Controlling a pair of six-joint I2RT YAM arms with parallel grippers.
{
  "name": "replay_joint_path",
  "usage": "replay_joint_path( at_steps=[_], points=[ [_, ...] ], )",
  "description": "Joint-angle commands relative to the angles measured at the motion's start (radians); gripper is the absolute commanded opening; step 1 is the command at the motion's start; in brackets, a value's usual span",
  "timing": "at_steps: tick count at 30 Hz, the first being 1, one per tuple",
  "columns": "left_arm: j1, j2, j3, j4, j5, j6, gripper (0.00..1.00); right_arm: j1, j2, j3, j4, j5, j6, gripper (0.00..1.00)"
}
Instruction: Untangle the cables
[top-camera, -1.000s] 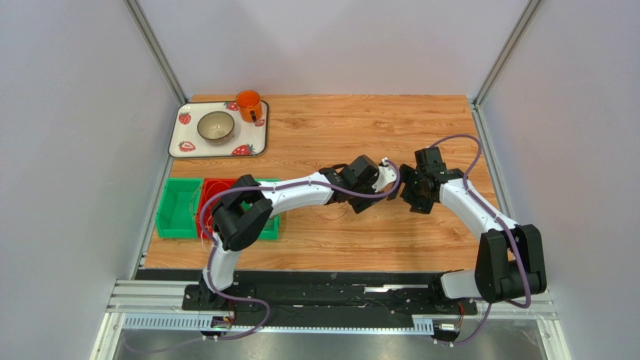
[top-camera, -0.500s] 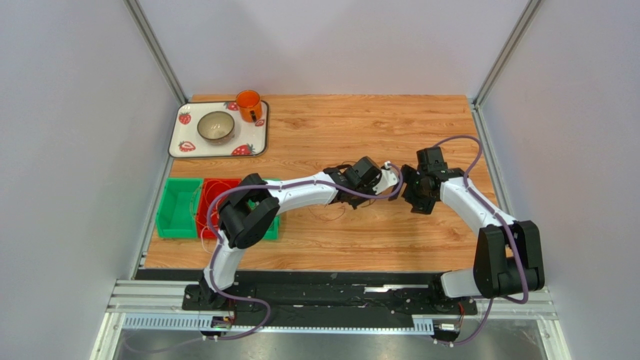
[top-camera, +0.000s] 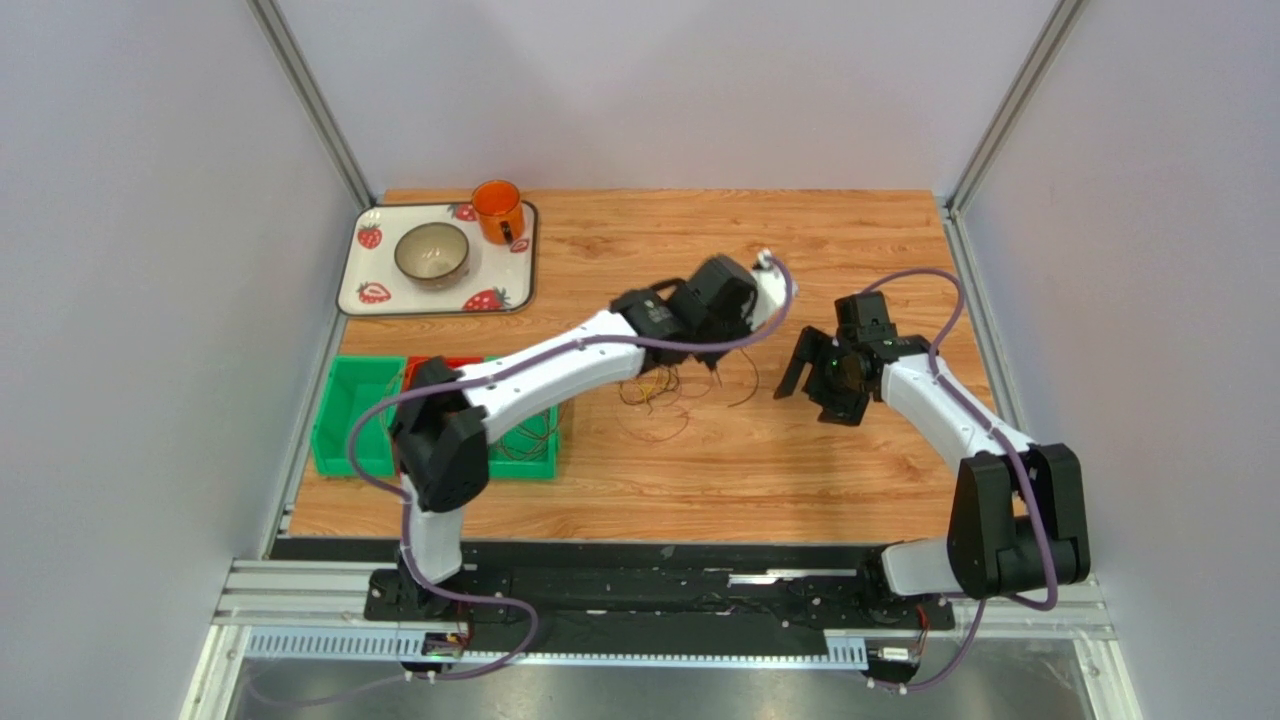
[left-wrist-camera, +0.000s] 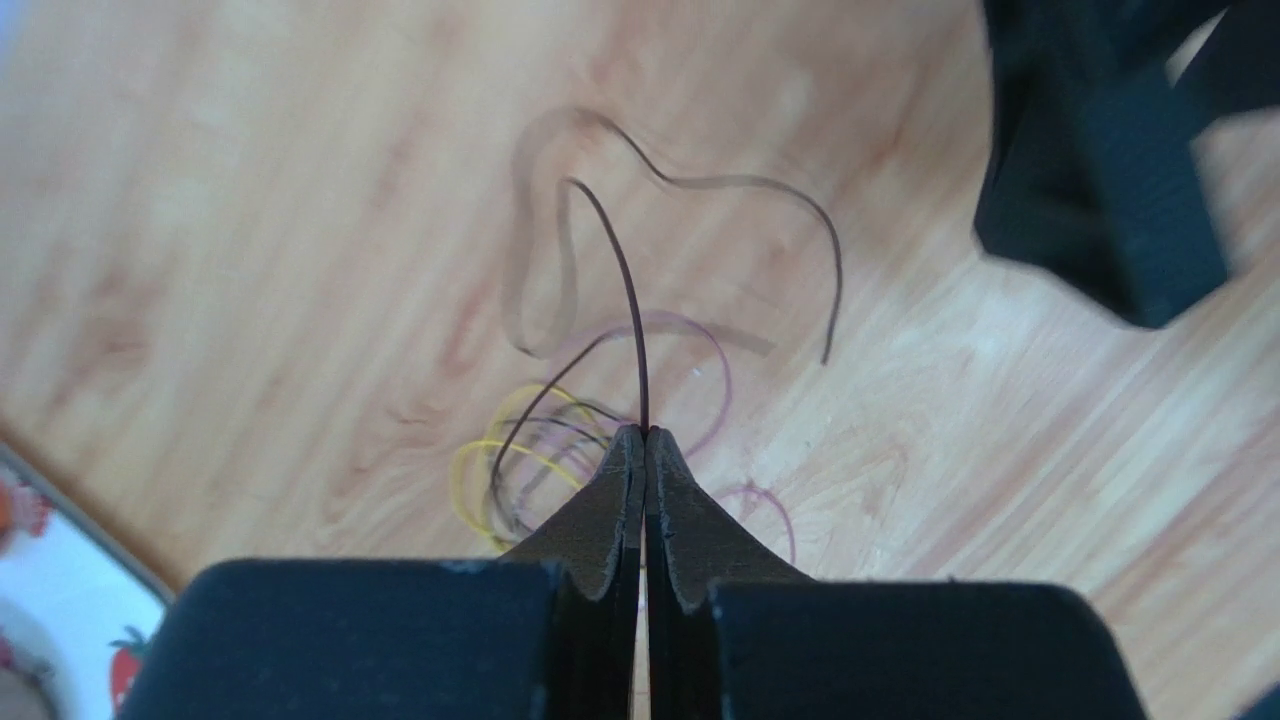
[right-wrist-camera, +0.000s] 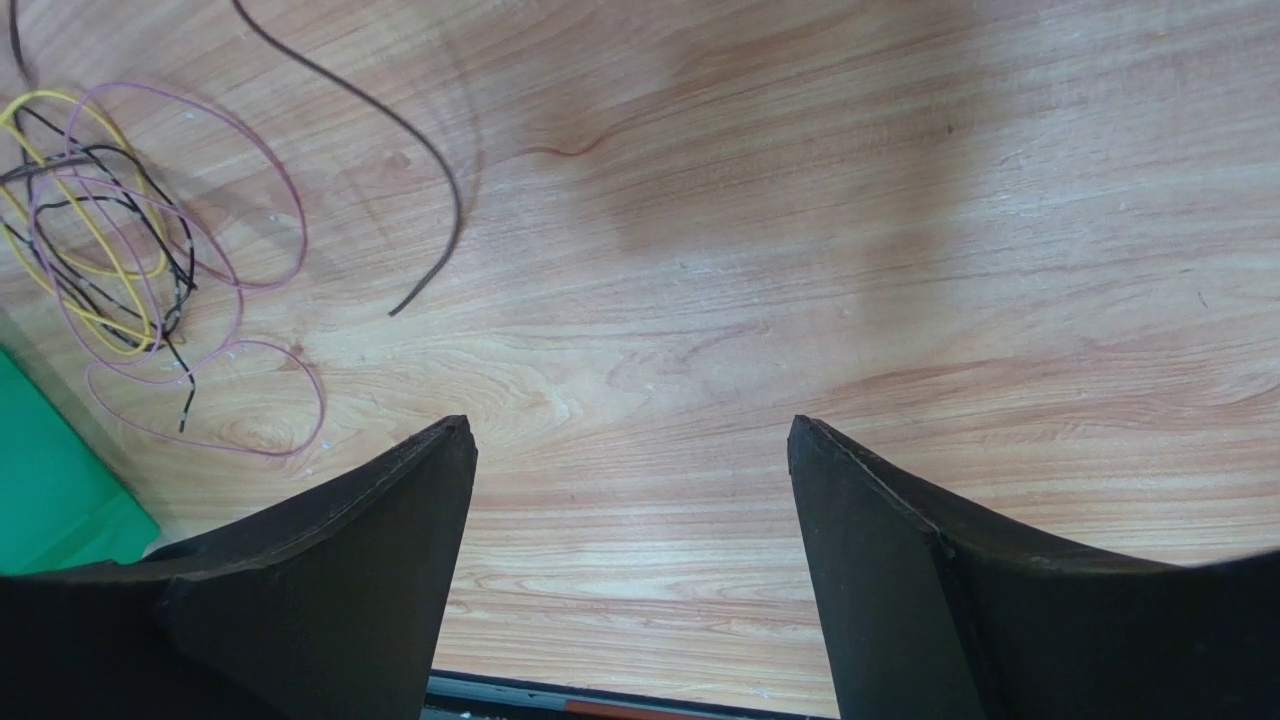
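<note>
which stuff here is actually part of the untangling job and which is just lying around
Job in hand:
- dark red-brown cable, pinched in the left tool
- tangle of yellow, pink and black cables
- right tool, open

Lying about:
- strawberry tray
- bowl
- orange mug
- green bin

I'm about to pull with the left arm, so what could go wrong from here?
The left jaws pinch the dark cable only at their very tips; it may slip out.
That cable seems to trail into the yellow and pink loops, so pulling could drag the tangle along.
The right jaws stand open beside those loops, pinning nothing.
</note>
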Motion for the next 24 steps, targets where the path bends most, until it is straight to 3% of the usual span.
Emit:
replay_joint_path(
  at_steps=[1,8,11,16,24],
  points=[
    [0.057,-0.251,0.170,-0.122,0.014,-0.101,0.00,-0.005,-0.056,0.048,0.034,-0.017,-0.014,0.80],
    [0.128,-0.482,0.227,-0.188,0.061,-0.176,0.00,-0.007,-0.076,0.043,0.034,-0.012,-0.023,0.80],
    [0.148,-0.570,0.267,-0.228,0.002,-0.182,0.00,-0.007,-0.076,0.042,0.036,-0.012,-0.024,0.80],
    [0.151,-0.706,0.310,-0.305,-0.210,-0.149,0.00,-0.010,-0.077,0.048,0.040,-0.028,-0.024,0.80],
    [0.151,-0.935,0.193,-0.366,-0.512,-0.086,0.00,-0.013,-0.077,0.042,0.049,-0.052,-0.024,0.80]
  ],
)
